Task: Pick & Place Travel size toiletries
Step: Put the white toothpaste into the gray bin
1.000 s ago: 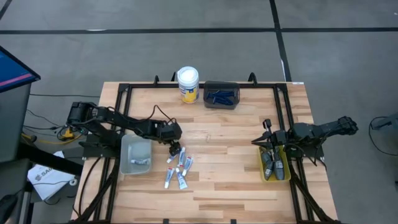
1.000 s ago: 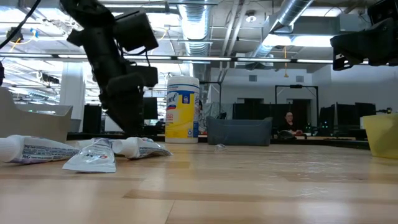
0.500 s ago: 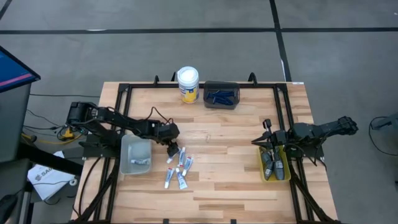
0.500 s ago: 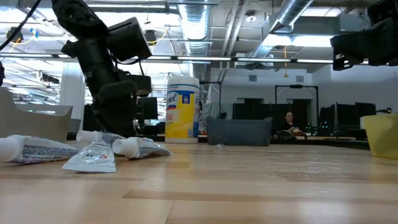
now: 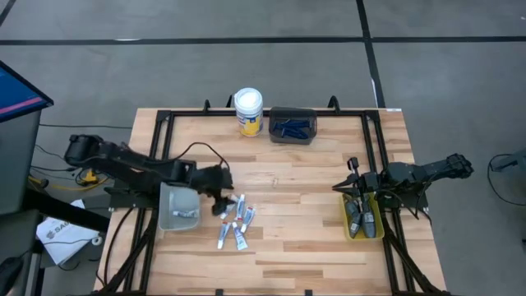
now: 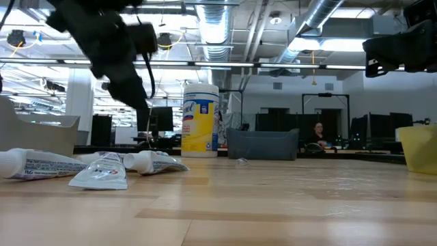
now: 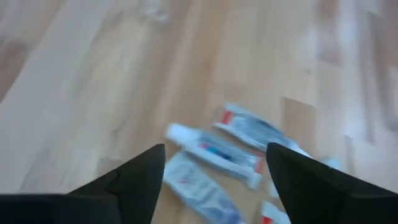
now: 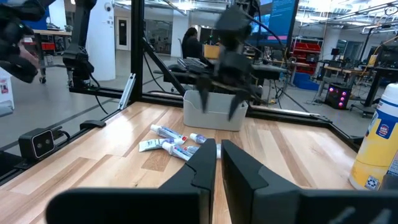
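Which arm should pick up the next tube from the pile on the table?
Left. Its open, empty gripper hovers right at the pile of tubes, beside the clear tray. The right gripper sits far across the table over the yellow tray.

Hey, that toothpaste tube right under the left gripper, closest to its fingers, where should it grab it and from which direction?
Best guess: take the nearest tube across its flat middle, coming straight down from above. It lies flat on the table with another tube close against one long side, so the open left gripper should straddle it with care. Its capped end is narrower and likelier to slip.
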`<state>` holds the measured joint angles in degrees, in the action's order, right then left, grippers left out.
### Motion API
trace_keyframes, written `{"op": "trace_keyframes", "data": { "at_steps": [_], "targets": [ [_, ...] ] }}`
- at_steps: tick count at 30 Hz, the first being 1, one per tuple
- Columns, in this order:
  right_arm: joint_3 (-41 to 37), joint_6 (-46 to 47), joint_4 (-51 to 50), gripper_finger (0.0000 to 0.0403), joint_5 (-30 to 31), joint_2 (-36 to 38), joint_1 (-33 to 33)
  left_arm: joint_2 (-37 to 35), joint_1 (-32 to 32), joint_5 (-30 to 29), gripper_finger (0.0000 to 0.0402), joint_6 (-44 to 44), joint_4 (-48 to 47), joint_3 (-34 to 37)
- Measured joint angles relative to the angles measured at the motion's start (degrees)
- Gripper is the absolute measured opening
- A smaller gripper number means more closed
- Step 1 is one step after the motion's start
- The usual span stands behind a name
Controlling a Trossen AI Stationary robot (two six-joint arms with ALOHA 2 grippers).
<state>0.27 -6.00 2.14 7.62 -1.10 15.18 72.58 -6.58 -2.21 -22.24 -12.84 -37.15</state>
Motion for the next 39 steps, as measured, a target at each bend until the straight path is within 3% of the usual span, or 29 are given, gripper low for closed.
{"op": "trace_keyframes", "data": {
  "at_steps": [7,12,18,25,39],
  "targets": [
    [0.0,0.0,0.0,0.0017,0.0,0.0,0.0,-0.8,-13.0,-11.4,0.0297,1.9,0.0,0.0],
    [0.0,0.0,0.0,0.0017,0.0,0.0,0.0,3.2,-16.9,-20.2,0.0297,-3.7,-0.6,0.0],
    [0.0,0.0,0.0,0.0017,0.0,0.0,0.0,9.5,-16.7,-19.8,0.0296,-12.8,-4.0,-0.1],
    [0.0,0.0,0.0,0.0017,0.0,0.0,0.0,14.0,-16.8,-17.5,0.0296,-20.0,-18.5,-7.2],
    [0.0,0.0,0.0,0.0017,0.0,0.0,0.0,14.2,-17.0,-17.8,0.0296,-33.7,-19.1,-6.9]
  ]
}}
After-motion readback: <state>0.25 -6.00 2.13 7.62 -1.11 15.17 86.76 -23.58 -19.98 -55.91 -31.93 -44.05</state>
